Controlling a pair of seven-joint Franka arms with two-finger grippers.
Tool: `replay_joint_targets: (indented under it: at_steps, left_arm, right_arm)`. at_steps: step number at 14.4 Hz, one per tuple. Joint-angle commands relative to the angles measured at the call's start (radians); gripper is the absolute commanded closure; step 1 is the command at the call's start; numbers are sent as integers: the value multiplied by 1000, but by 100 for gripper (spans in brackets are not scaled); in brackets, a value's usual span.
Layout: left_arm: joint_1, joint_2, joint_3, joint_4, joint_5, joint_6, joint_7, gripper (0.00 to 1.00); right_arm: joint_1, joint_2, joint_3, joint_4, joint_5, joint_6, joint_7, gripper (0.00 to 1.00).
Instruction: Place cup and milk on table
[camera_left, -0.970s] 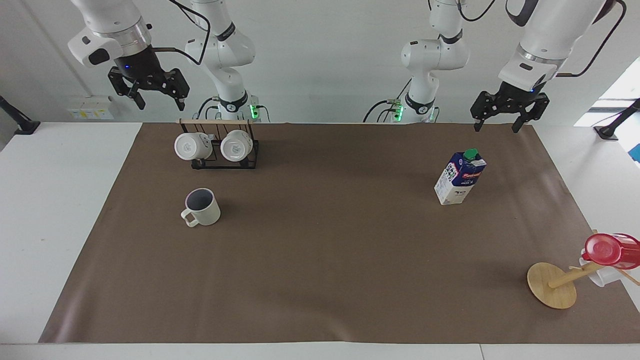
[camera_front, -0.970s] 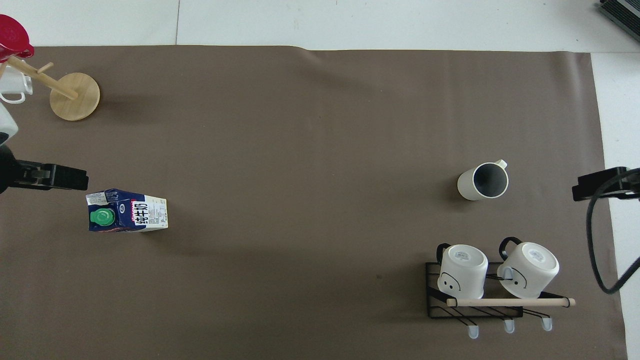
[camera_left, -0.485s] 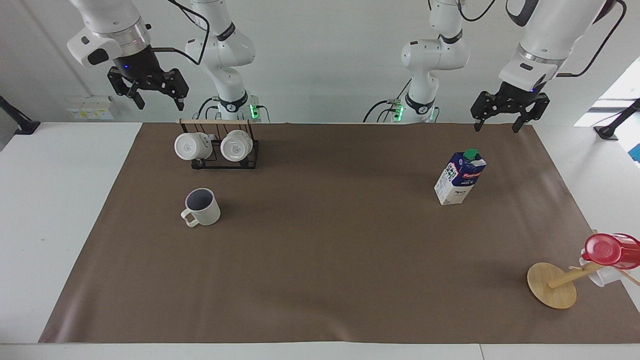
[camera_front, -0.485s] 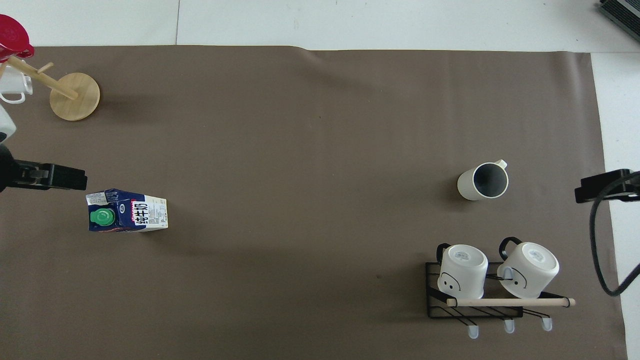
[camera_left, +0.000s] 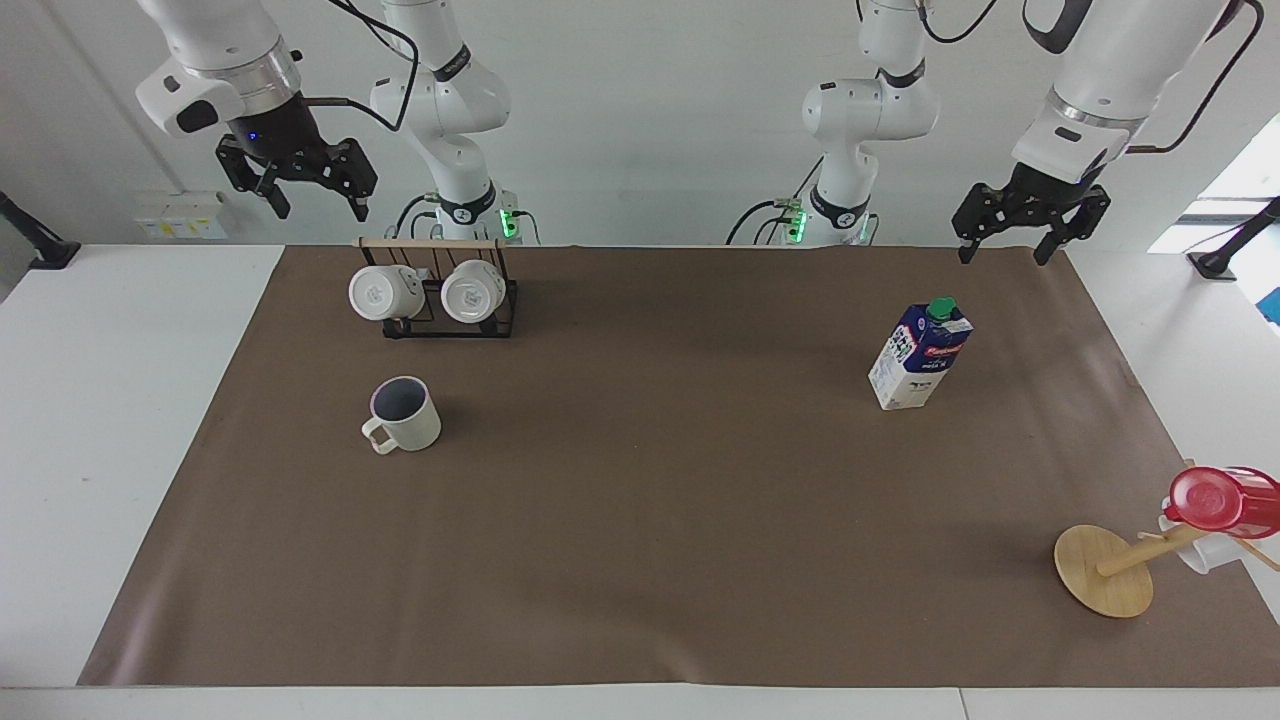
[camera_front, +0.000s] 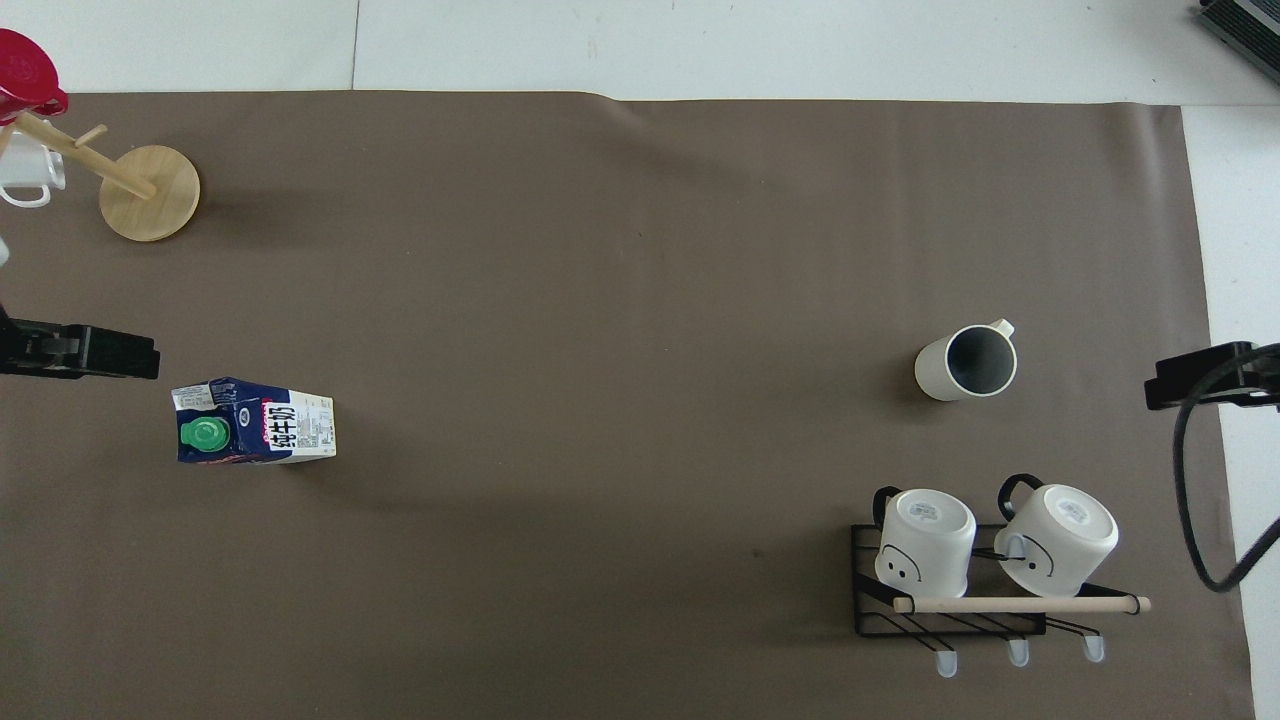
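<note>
Both pincers, left (camera_left: 1030, 235) and right (camera_left: 297, 190), hang apart, upper frame; cup (camera_left: 403, 414) and milk (camera_left: 920, 354) stand on tabletop (camera_left: 640, 560), placed.

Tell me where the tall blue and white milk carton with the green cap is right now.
The milk carton stands upright on the brown paper sheet toward the left arm's end of the table, nearer the robots than the wooden cup tree.
</note>
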Motion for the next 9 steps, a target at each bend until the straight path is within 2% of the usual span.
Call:
replay_joint_targets:
  at_steps: [1, 9]
  left_arm:
    - [-10, 4, -3, 20, -9, -22, 5, 0]
    - [-7, 4, -9, 20, -10, -22, 5, 0]
  right_arm:
    - [-11, -31, 6, -38, 10, 19, 2, 0]
    - [-11, -31, 6, -38, 10, 21, 2, 0]
